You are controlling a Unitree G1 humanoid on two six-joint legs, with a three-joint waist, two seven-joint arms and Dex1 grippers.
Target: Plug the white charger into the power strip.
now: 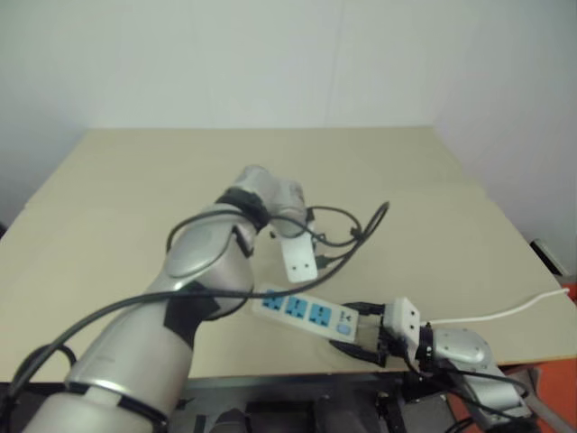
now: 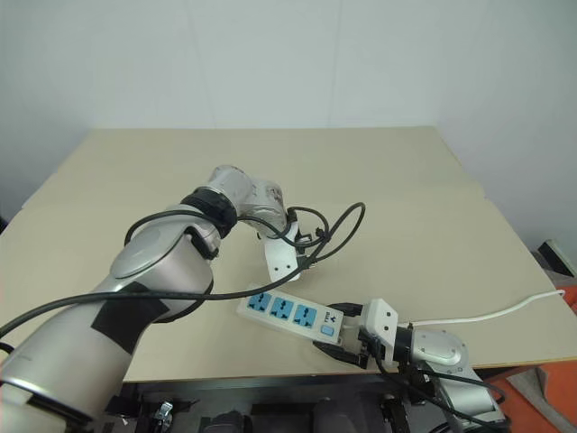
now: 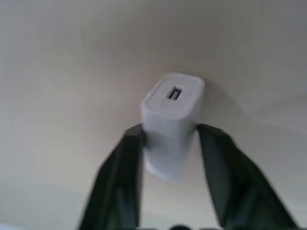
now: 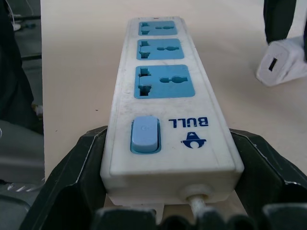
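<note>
The white charger (image 3: 172, 108) lies on the tan table, its USB port facing up toward the wrist camera. My left gripper (image 3: 171, 132) is shut on it, one black finger (image 3: 129, 158) pressed on each side. The charger (image 4: 280, 62) also shows in the right wrist view, off to one side of the strip's far sockets. The power strip (image 1: 302, 311) lies near the table's front edge with three blue sockets and a blue switch. My right gripper (image 1: 365, 331) is shut on its switch end, fingers (image 4: 81, 163) against both long sides.
The strip's thin white cable (image 1: 505, 314) runs right, off the table's edge. Black cables (image 1: 361, 225) loop from my left wrist above the strip. The tan table (image 1: 135, 180) stretches wide behind and to the left. A pale wall stands behind it.
</note>
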